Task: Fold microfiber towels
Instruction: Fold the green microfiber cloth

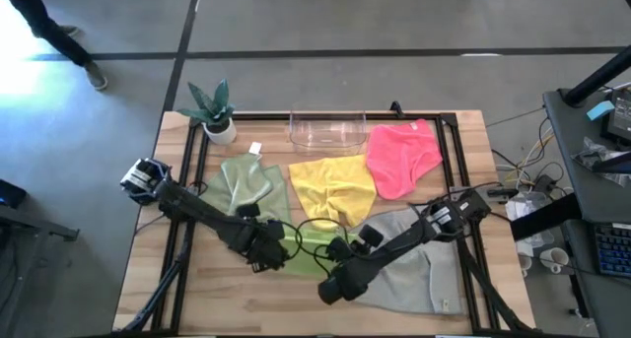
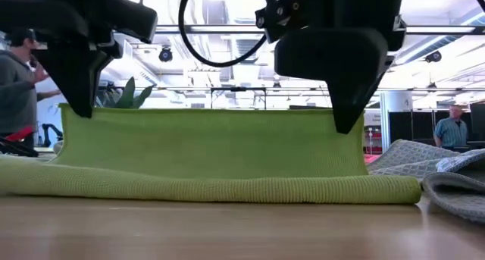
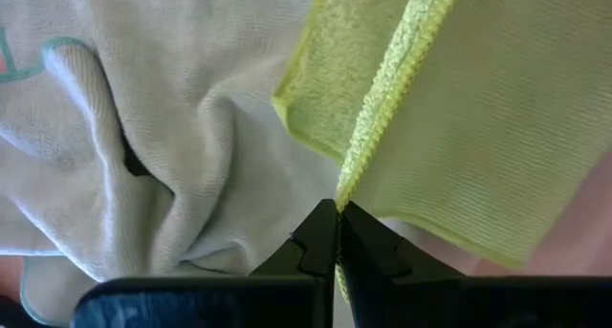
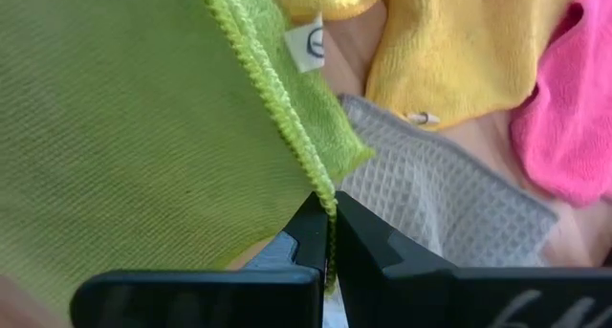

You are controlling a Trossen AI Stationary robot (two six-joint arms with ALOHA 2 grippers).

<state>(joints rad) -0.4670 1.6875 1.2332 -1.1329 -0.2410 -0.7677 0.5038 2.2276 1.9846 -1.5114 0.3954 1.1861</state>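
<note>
Pinching the hemmed edge of the lime green microfiber towel (image 2: pixel 220 158) near the table's front edge: left gripper (image 3: pixel 337 211) clamped on one corner, right gripper (image 4: pixel 328 206) clamped on the other; cloth's upper edge lifted between them, lower part resting on the wooden table (image 2: pixel 227 230). Lying beside it: light grey waffle-weave towel (image 4: pixel 440 189); farther back, yellow towel (image 1: pixel 333 187), hot pink towel (image 1: pixel 399 156), sage green towel (image 1: pixel 245 183).

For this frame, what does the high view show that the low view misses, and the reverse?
Only the high view: the yellow microfiber towel, hot pink microfiber towel, sage green microfiber towel and clear plastic bin.

Only the low view: the lime green microfiber towel hanging as a raised flap, lower part on the table; people in the room behind.

Both: left gripper and right gripper pinching that towel's edge, and the light grey microfiber towel.
</note>
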